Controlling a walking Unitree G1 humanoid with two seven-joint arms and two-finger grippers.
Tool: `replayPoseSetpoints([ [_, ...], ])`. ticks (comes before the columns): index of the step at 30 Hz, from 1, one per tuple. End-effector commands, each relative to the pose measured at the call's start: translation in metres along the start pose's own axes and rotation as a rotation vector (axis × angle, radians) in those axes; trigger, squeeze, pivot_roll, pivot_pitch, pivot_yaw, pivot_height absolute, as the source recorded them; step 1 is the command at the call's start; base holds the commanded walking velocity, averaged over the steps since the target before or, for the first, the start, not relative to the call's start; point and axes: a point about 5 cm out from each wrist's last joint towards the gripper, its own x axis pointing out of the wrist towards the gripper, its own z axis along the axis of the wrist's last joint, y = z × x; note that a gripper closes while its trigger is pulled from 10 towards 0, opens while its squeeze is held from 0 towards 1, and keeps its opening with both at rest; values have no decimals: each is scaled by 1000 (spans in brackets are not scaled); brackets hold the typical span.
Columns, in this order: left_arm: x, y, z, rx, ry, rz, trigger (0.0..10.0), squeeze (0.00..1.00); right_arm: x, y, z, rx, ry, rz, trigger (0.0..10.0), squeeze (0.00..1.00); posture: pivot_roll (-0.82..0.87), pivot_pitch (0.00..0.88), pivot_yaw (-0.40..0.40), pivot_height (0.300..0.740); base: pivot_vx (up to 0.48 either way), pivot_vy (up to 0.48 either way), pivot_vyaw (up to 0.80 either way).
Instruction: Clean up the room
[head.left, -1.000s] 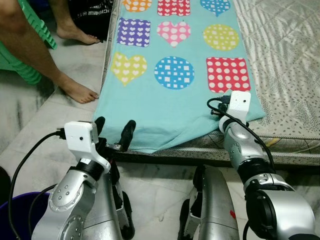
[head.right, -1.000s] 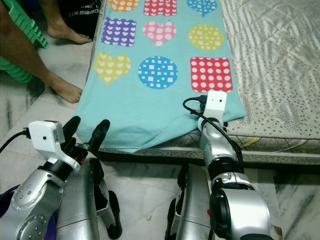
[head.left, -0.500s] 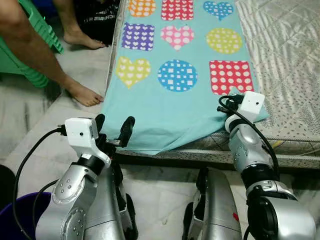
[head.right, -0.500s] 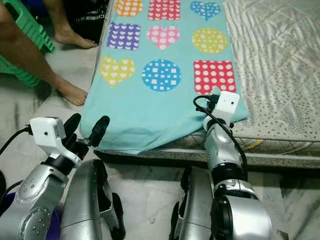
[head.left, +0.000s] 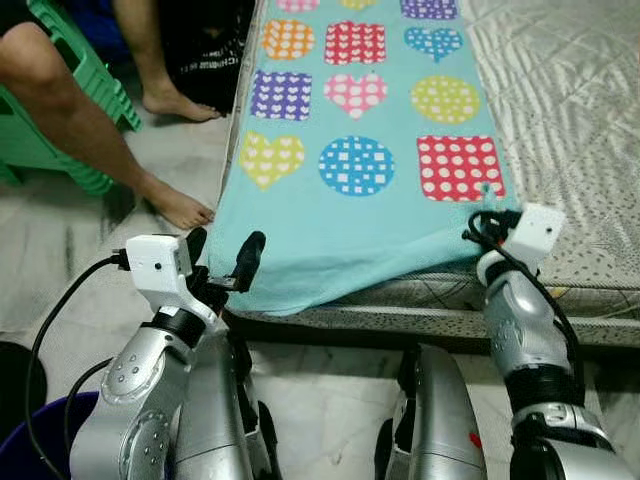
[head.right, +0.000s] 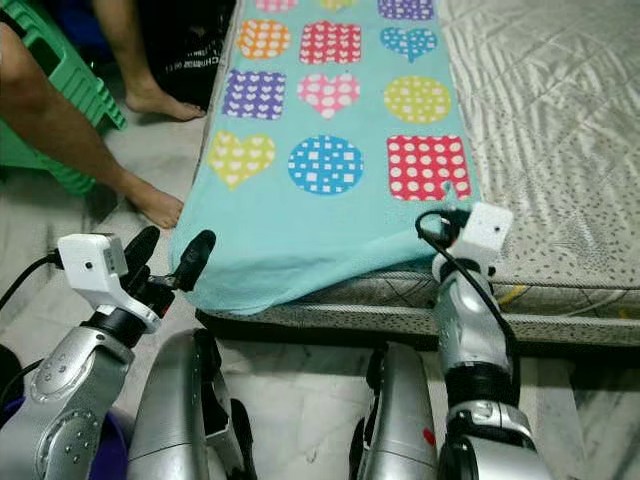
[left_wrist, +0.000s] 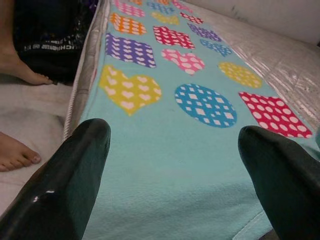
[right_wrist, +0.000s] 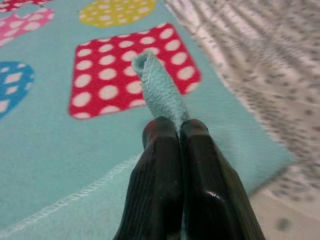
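Teal fleece blanket with dotted hearts, circles and squares lies on the grey patterned mattress. Right tool pinches its corner at 3 o'clock. Left tool, spread wide, empty, should close on the 9 o'clock hem. Person's foot, green plastic chair at 10.
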Motion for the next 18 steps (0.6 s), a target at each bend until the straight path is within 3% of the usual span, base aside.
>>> replayPoseSetpoints([
  [1,-2,2,-1,6,6,-1,10000,0,-3,-8,-1,-10,8,-24,0,0,24,175,8,518,0,0,0],
  [5,-3,3,-2,10,13,-5,10000,0,-12,-9,-7,-9,28,-14,0,0,25,169,13,518,0,0,0],
  [6,-3,3,-2,12,15,-5,10000,0,-13,-9,-9,-6,33,-11,510,0,25,167,13,518,0,0,0],
  [8,-3,4,-2,13,16,-6,10000,0,-17,-7,-11,-6,41,-6,0,0,26,165,13,518,0,0,0],
  [9,-3,4,-2,14,17,-7,10000,0,-22,-6,-13,-8,50,-5,980,0,28,163,13,518,0,0,0],
  [10,-3,4,-2,14,17,-7,10000,0,-22,-6,-13,-8,50,-5,980,0,28,163,13,518,0,0,0],
  [11,-3,4,-2,17,18,-9,10000,0,-27,-6,-16,-10,62,-10,5647,0,29,162,15,518,0,0,0],
  [12,-3,4,-2,18,18,-10,10000,0,-29,-6,-17,-10,66,-10,5647,0,29,162,15,518,0,0,0],
  [14,-3,4,-2,19,20,-12,10000,0,-33,-7,-19,-12,74,-7,9216,0,27,161,16,518,0,0,0],
  [15,-4,4,-3,20,22,-14,10000,0,-35,-7,-20,3,82,-2,10000,0,27,161,16,518,0,0,0],
  [16,-4,4,-3,21,23,-15,10000,0,-38,-7,-21,15,88,1,10000,1000,27,161,16,518,0,0,0],
  [18,-4,3,-4,30,27,-25,10000,0,-44,-10,-24,-10,104,-20,10000,1000,22,159,17,518,0,0,0],
])
